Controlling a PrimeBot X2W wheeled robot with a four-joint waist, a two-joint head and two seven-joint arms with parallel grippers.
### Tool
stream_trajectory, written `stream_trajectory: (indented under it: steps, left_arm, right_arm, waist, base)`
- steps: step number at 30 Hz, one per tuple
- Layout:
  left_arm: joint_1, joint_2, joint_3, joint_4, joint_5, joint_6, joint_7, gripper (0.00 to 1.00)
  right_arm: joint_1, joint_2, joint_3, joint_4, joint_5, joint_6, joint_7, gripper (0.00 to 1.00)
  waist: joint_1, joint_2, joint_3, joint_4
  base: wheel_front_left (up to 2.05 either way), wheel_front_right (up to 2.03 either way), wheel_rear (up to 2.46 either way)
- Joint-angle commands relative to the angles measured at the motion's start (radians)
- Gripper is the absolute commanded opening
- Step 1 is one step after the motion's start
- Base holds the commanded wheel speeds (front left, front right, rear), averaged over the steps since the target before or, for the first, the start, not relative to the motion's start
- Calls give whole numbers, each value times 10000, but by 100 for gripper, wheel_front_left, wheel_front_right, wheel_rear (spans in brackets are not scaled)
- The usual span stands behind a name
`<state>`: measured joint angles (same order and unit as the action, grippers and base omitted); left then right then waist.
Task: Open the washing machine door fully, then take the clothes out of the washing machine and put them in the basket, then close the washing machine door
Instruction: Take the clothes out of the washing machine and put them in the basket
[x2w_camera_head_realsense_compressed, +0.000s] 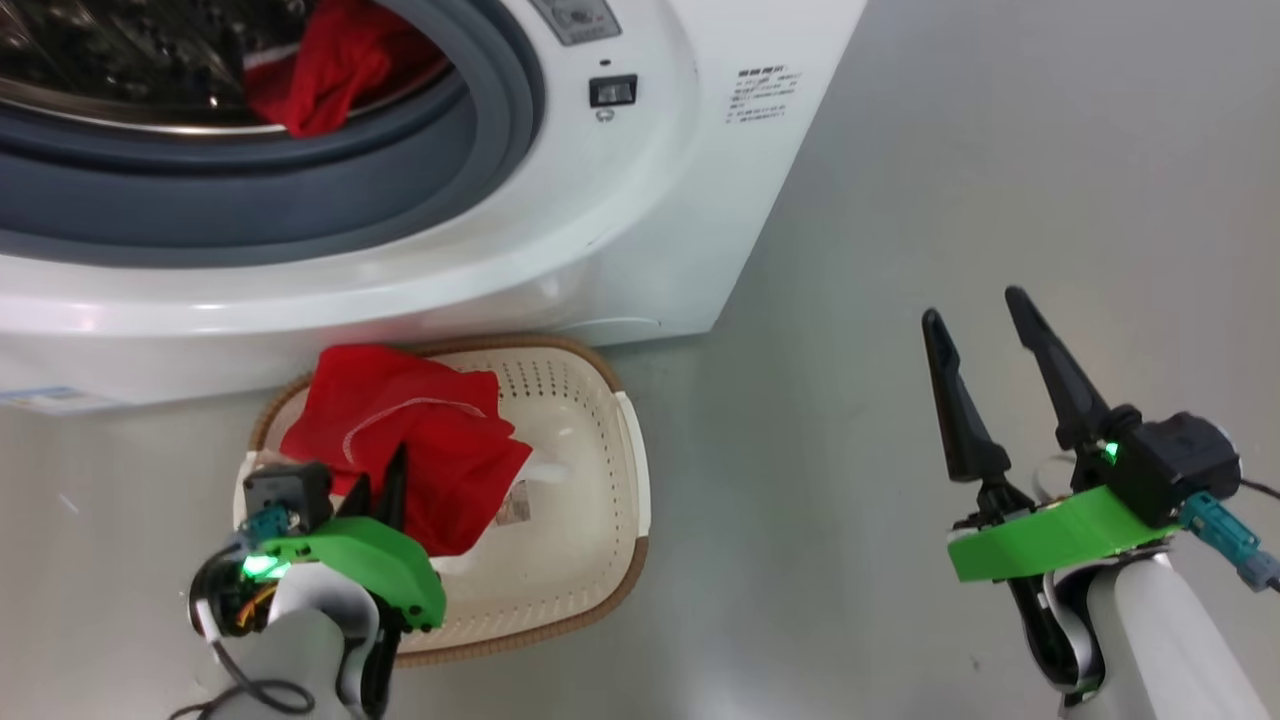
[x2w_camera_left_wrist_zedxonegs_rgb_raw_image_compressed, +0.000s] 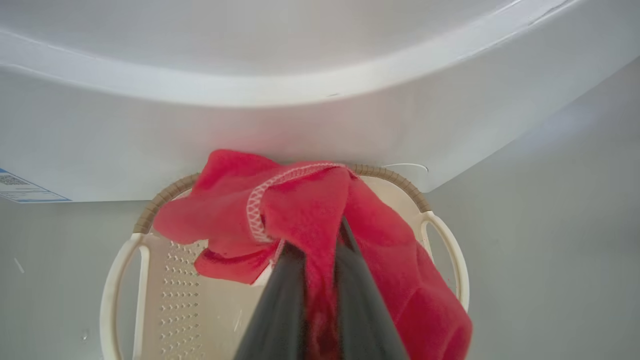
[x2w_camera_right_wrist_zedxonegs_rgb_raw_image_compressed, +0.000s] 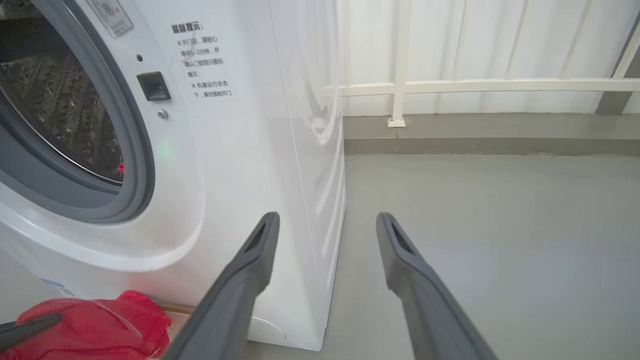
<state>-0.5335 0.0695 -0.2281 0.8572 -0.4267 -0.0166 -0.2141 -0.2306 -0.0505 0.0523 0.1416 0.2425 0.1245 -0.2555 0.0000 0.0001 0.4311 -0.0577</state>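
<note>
The left arm reaches forward and down from the lower left of the head view, its pale forearm and green wrist mount angled over the near left corner of the basket (x2w_camera_head_realsense_compressed: 630, 470) (x2w_camera_left_wrist_zedxonegs_rgb_raw_image_compressed: 117, 270). The left gripper (x2w_camera_head_realsense_compressed: 378, 490) (x2w_camera_left_wrist_zedxonegs_rgb_raw_image_compressed: 317, 240) points toward the foot of the washing machine (x2w_camera_head_realsense_compressed: 620, 230) (x2w_camera_left_wrist_zedxonegs_rgb_raw_image_compressed: 320, 125) (x2w_camera_right_wrist_zedxonegs_rgb_raw_image_compressed: 240, 150). Its two dark fingers are pressed nearly together, pinching a fold of a red garment (x2w_camera_head_realsense_compressed: 420, 440) (x2w_camera_left_wrist_zedxonegs_rgb_raw_image_compressed: 310, 205) (x2w_camera_right_wrist_zedxonegs_rgb_raw_image_compressed: 90, 320). In the left wrist view the cloth is bunched between the fingers and spills to either side of them, a pale stitched hem running across its top. The garment spreads over the far left part of the basket and covers a stretch of the brown rim nearest the machine. The basket's right half is bare.

The right arm is raised at the lower right of the head view, well apart from the basket, over the grey floor (x2w_camera_head_realsense_compressed: 950, 150) (x2w_camera_right_wrist_zedxonegs_rgb_raw_image_compressed: 500, 225). The right gripper (x2w_camera_head_realsense_compressed: 975, 310) (x2w_camera_right_wrist_zedxonegs_rgb_raw_image_compressed: 327, 220) has its fingers spread wide and holds and touches nothing. In its own wrist view they point past the machine's front right corner.

The basket stands on the floor against the bottom front edge of the washing machine. A second red garment (x2w_camera_head_realsense_compressed: 330, 60) lies inside the steel drum (x2w_camera_head_realsense_compressed: 100, 60) (x2w_camera_right_wrist_zedxonegs_rgb_raw_image_compressed: 55, 110), at its lower right edge, hanging onto the grey seal (x2w_camera_head_realsense_compressed: 300, 190).
</note>
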Motion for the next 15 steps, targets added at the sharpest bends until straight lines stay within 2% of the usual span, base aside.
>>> stream_trajectory:
  steps: [1,15]
  left_arm:
    - [-286,148,211,125,-67,-100,-128,0]
    - [-2018,-18,-6,3133,-317,-603,-156,0]
  right_arm:
    - [-213,3,281,-309,-71,62,-63,100]
    - [-699,3,400,-404,-4,62,-63,100]
  waist:
    - [0,-1,303,-28]
    - [0,-1,1324,-168]
  base:
    - [0,0,0]
    - [0,0,0]
